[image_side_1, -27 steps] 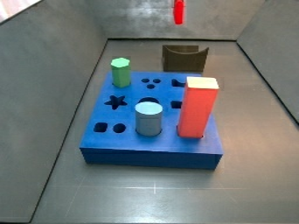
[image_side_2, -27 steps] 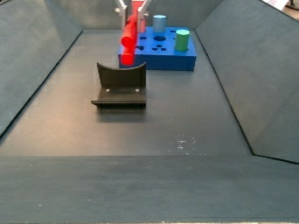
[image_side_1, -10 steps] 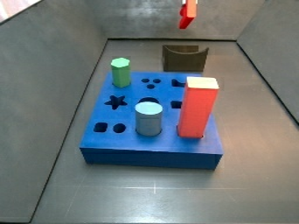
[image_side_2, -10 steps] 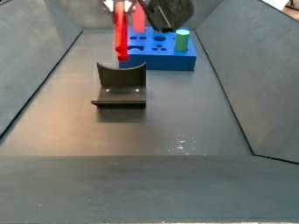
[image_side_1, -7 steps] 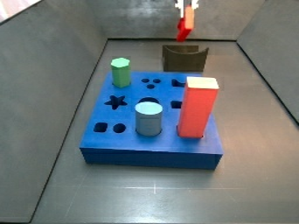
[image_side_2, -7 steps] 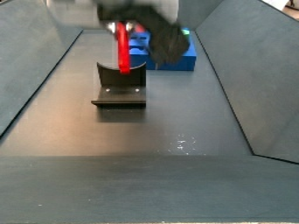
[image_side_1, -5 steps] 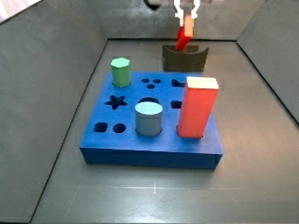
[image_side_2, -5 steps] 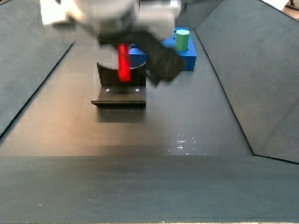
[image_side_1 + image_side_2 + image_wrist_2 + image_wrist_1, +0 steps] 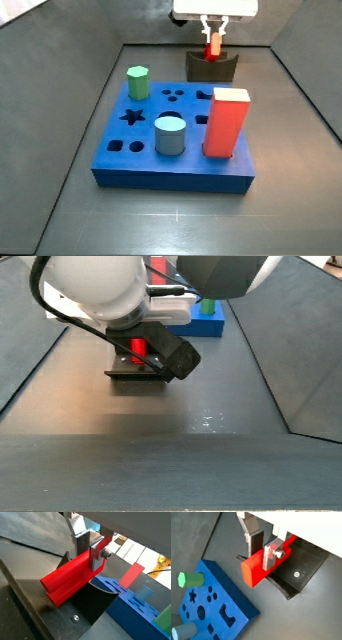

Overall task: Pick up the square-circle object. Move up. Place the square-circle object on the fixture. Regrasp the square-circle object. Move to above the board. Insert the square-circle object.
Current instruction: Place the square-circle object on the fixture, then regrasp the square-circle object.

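Observation:
My gripper (image 9: 262, 554) is shut on the square-circle object (image 9: 254, 567), a bright red slim peg, and holds it between the silver fingers in both wrist views (image 9: 67, 579). In a side view the gripper (image 9: 211, 30) hangs right over the fixture (image 9: 197, 70) at the back, and the peg (image 9: 211, 48) is held tilted across the curved notch. I cannot tell whether it rests there. In a side view my arm hides most of the fixture (image 9: 134, 369) and peg (image 9: 136, 348). The blue board (image 9: 134, 160) lies in front of the fixture.
On the board stand a green hexagonal peg (image 9: 138, 82), a grey-blue cylinder (image 9: 170, 135) and a tall red-orange block (image 9: 226, 122). Several shaped holes in the board are open. Sloped grey walls close in the floor on both sides.
My gripper has come down with the red peg from high above the fixture to its notch. The arm now fills much of a side view.

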